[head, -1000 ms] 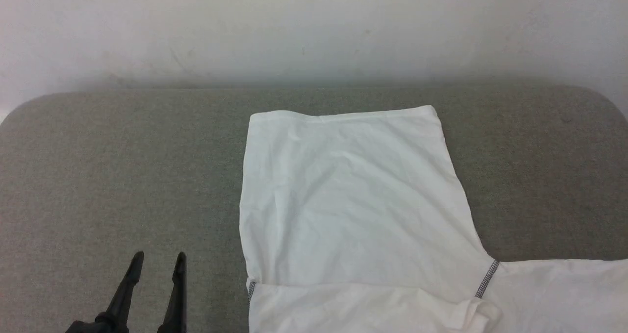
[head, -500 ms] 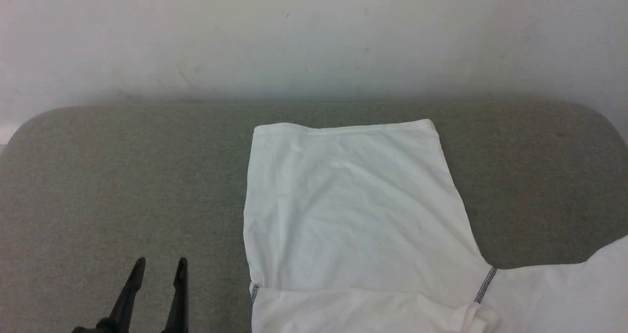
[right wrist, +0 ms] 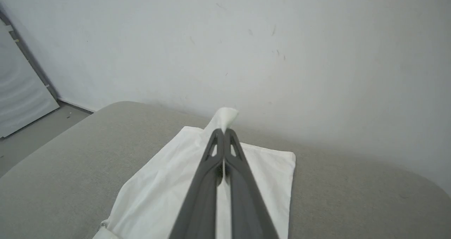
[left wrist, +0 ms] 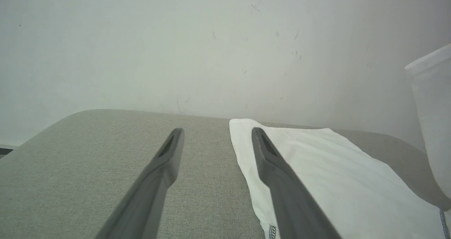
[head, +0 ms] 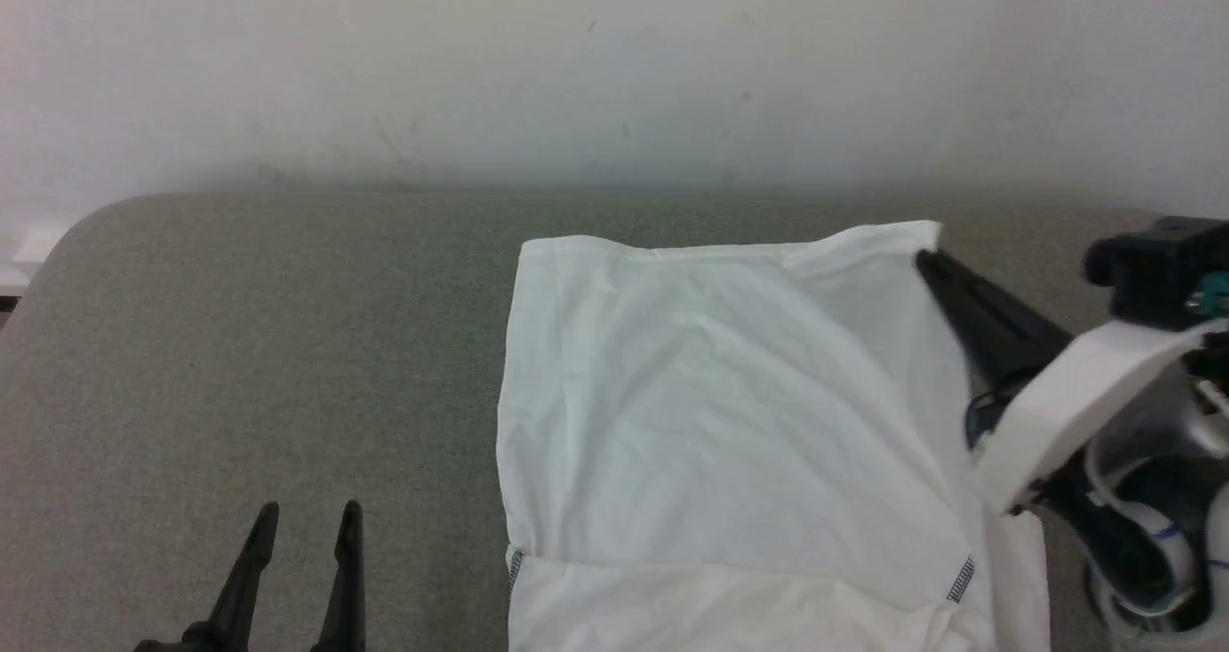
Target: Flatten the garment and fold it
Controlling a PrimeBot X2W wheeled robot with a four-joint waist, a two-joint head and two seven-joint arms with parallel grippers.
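Carrier: a grey padded surface (head: pixel 240 345) with rounded corners, its far edge against a pale wall (head: pixel 576 57).
Garment: the garment (head: pixel 710 422) lies flat, right of the surface's middle. Its hem points to the far edge, and its shoulders are at the near edge, running out of the bottom of the head view. Dark zigzag stitching (head: pixel 960 578) marks the right armhole seam.
Right gripper: the right gripper (head: pixel 924 256) is clenched on a small nub of the white cloth at the garment's far right corner. The nub looks like a sleeve end brought up along the right side, but that cannot be told for sure.
Left gripper: the left gripper (head: pixel 311 510) is released and empty, over bare surface by the near edge, left of the garment and apart from it.
Handling: judged thin, light and limp. It should sag and crease easily, and drag a little on the woven cover.
Where to hold: hems, cuffs and seam corners, pinching every layer. A pinch in the middle of the panel would only tent the cloth.
Head view gives: the whole layout, both grippers and the creases across the body panel.
Right wrist view adds: the nub poking past the closed fingertips, and the floor (right wrist: pixel 42 126) beyond the surface's left corner.
Left wrist view adds: the garment's left edge lying low and flat, and a white strip (left wrist: pixel 431 119) rising at that view's right edge, probably lifted cloth.
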